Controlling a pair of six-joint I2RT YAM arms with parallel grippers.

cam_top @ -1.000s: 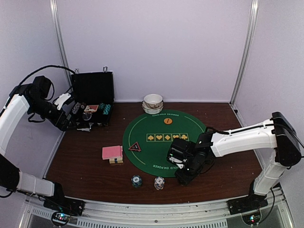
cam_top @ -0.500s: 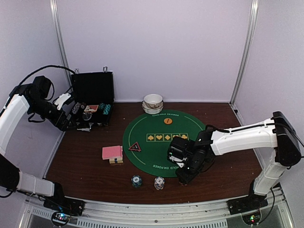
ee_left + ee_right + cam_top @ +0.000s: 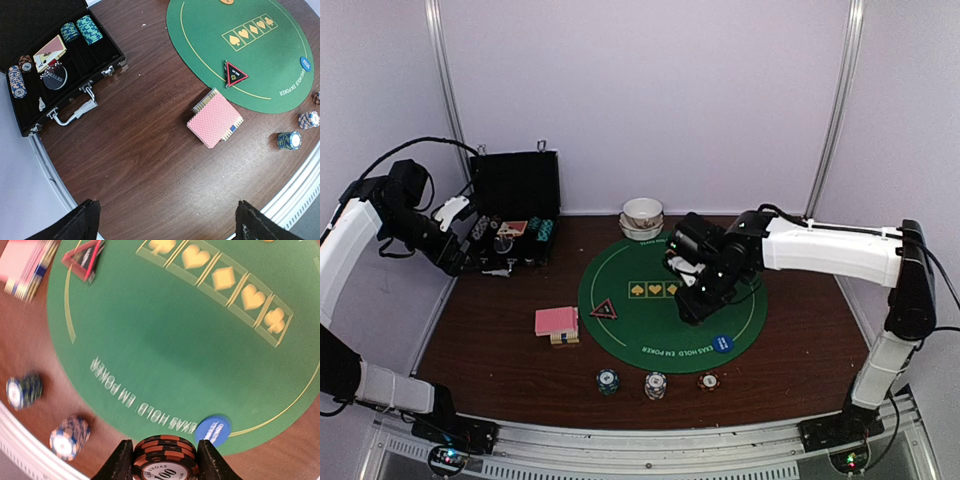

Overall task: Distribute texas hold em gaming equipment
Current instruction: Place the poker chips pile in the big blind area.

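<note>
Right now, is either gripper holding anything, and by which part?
The right gripper holds a stack of brown poker chips by its striped rim, one finger on each side. The left gripper is open and empty.

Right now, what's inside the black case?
In the case I see teal chip stacks, brown-and-blue chip stacks, a pink-backed card and a round dealer button. The card covers whatever lies under it, and I can't see beneath the stacks.
</note>
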